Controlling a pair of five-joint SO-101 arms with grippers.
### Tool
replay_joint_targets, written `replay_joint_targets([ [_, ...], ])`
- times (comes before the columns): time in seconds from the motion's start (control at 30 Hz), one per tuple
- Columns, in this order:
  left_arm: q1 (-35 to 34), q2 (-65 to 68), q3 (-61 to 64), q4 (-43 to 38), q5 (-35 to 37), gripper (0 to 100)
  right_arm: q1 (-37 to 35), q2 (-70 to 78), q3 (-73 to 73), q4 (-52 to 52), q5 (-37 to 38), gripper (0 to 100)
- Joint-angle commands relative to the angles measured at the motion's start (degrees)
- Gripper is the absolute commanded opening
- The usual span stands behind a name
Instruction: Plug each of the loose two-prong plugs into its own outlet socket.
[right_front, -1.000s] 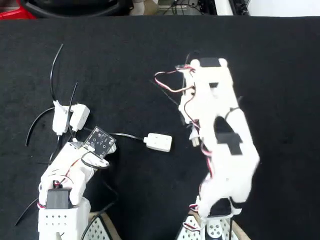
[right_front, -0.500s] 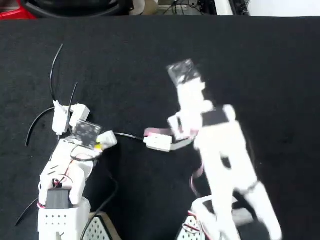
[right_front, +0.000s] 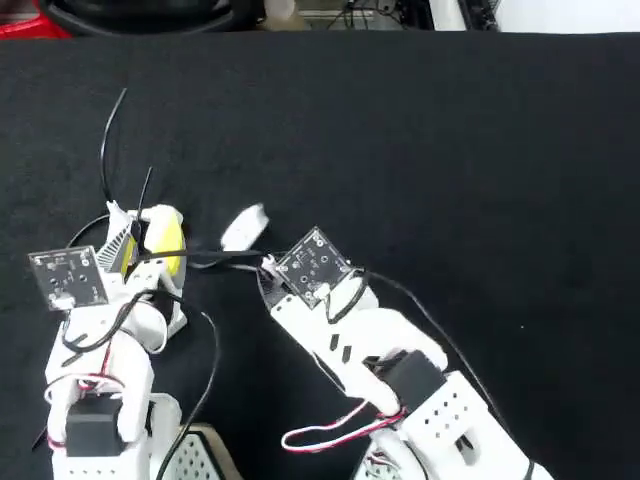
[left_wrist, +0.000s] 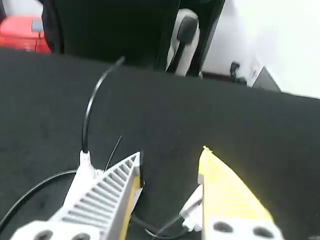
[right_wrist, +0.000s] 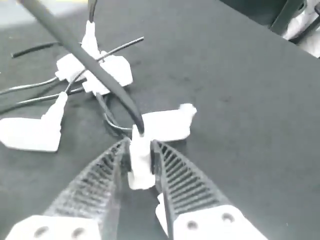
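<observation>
1. White plastic, right wrist view: the plug (right_wrist: 140, 167) is pinched between the nearly closed jaws of the right gripper (right_wrist: 139, 146), near the socket cluster (right_wrist: 95, 70). It is probably light and rigid with a springy cable (right_wrist: 75, 42), so hold it by the body.
2. Left wrist view: the left gripper (left_wrist: 171, 152) is part open and empty, beside the cluster.
3. High view: the right arm (right_front: 350, 335) reaches towards the cluster, and the left arm (right_front: 100, 340) hangs above it.

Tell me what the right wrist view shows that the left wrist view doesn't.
Right wrist: the right gripper shut on a plug, with a white connector lying just beyond. Left wrist: the left gripper open, and a chair behind the table. Both: the black table and black cords.
</observation>
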Motion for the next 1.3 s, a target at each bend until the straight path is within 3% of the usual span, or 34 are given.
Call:
replay_joint_targets([
  [0.0, -1.1, -0.09, 0.04, -0.88, -5.01, 20, 0.97, -1.27, -0.13, -1.32, -0.09, 1.1],
  [0.2, -6.55, -0.09, 2.68, -0.62, -7.65, 20, 3.78, -1.36, -0.22, 0.62, -0.09, 1.1],
  [0.37, -5.93, -0.09, -5.23, 3.08, 3.25, 20, 1.05, -1.8, -0.31, 0.7, -0.09, 1.1],
  [0.67, 6.55, -0.09, -15.08, 10.11, 4.31, 20, -10.55, -1.19, -6.64, 0.18, -0.09, 1.1],
  [0.8, 13.49, -0.09, -15.08, 13.54, -2.64, 20, -11.25, -1.19, -4.7, -3.87, -0.09, 1.1],
  [1.0, 24.66, -0.09, -11.56, 13.19, -6.59, 20, -11.25, -1.19, -2.33, -6.42, -0.09, 1.1],
  [1.27, 23.78, -0.09, -13.32, 15.82, -10.02, 20, -5.71, -1.19, -2.95, -3.34, -0.53, 1.1],
])
